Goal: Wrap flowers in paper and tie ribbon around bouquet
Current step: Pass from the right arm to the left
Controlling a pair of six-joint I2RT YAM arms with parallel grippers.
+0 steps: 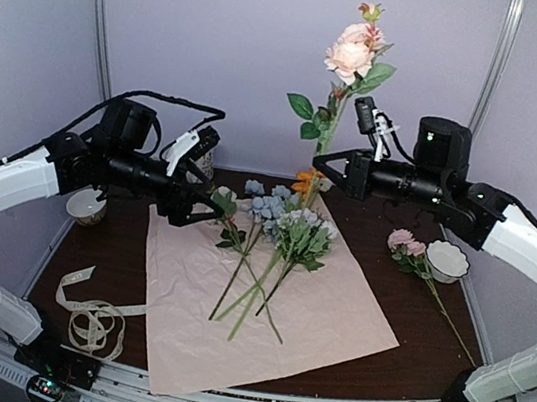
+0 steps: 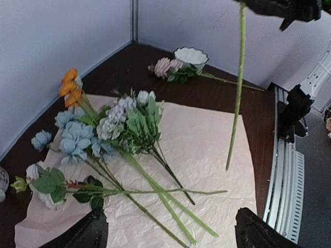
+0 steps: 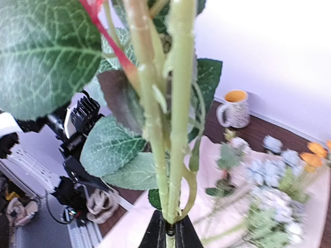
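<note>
Mug [image 3: 235, 108], left bowl [image 1: 86, 204], right bowl [image 1: 447, 260]

Soft, even light fills the top view: the pale walls [image 1: 221, 42] are bright without glare, and the dark desk [image 1: 410, 334] carries only faint, diffuse shadows. The pink paper [image 1: 264, 301] is well exposed, its creases plain. The left wrist view is sharp across the middle, yet its wide lens bends the desk edge and the rail [image 2: 284, 181] at the right. The fingers [image 2: 77, 235] of the left tool [image 2: 168, 230] sit dark and soft at the bottom edge. The right wrist view is the poorest: the stem [image 3: 176, 103] looms close and soft-edged, the wall behind washes out to white, and the mug [image 3: 235, 108] and the flowers [image 3: 274, 201] on the paper lie out of focus.
</note>
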